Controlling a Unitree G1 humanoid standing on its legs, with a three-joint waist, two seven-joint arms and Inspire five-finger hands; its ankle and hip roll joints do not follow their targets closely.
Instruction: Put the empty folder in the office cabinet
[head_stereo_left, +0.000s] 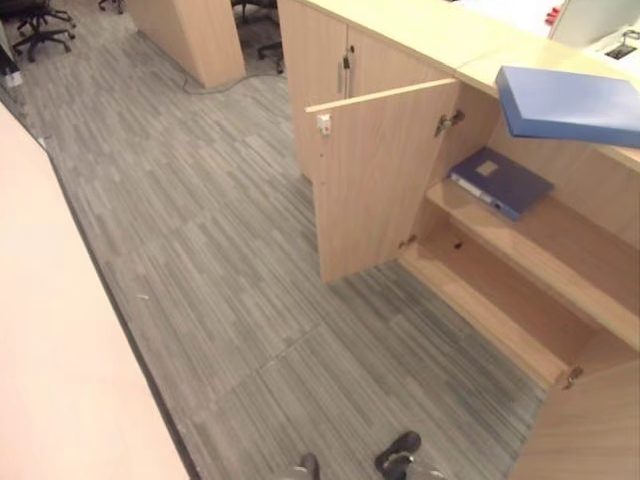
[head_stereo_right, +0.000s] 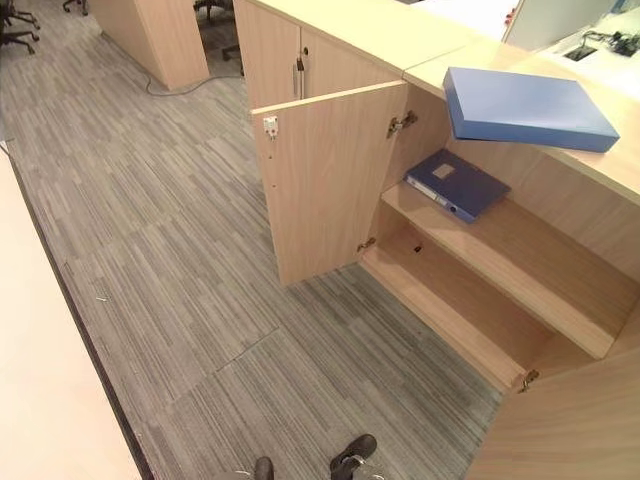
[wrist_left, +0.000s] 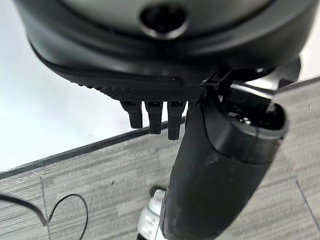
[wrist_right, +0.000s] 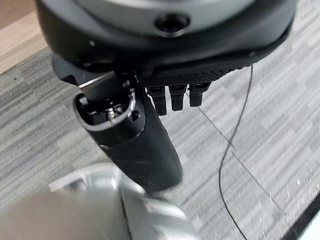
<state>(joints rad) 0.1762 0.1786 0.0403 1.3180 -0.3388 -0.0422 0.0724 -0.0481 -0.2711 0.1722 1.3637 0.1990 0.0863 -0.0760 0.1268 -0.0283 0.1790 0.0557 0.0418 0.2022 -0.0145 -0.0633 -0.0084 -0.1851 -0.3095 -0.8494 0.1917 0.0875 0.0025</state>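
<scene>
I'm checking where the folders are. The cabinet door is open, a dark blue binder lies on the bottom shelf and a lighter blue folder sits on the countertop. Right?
Not quite. The dark blue binder lies on the upper shelf, not the bottom one, as the right eye view shows. The rest holds: the cabinet door is open and the lighter blue folder sits on the countertop.

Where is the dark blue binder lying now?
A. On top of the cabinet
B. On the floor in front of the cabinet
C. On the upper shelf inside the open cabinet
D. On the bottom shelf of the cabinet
C: the dark blue binder lies flat on the upper shelf inside the open cabinet.
</scene>
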